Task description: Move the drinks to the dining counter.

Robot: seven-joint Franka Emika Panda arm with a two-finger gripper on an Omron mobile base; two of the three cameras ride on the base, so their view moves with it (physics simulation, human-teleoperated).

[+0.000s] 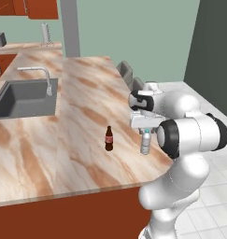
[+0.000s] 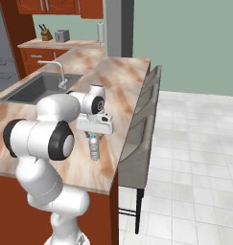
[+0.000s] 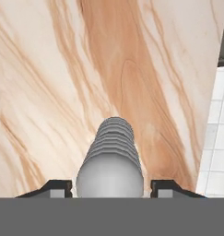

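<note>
The gripper (image 1: pixel 145 131) is hanging straight down over the near right stretch of the dining counter (image 1: pixel 82 102), and the water bottle (image 1: pixel 145 142) is standing upright directly beneath it, its cap end pointing up into the hand and its base looking to be resting on the marble. From the hand view the bottle (image 3: pixel 111 159) is sitting squarely between the two dark fingertips (image 3: pixel 56 186), and there is a sliver of counter showing on either side of it, so the jaws are standing parted around the neck and are not pinching it; I would say the hand is letting go of it, or has barely done so. From the right base view the bottle (image 2: pixel 94 149) is standing just in from the counter's chair-side edge, with the grey chairs (image 2: pixel 142 129) lined along that edge. The cola bottle (image 1: pixel 109 138) is standing upright too, on the same counter, a little way off to the arm's left and clear of the hand. Since the bottle's long axis is running in line with the gripper's own approach, the move that matters is a straight lift upward; any sideways drift while the fingers are level with the neck is likely to tip the bottle toward the edge
</note>
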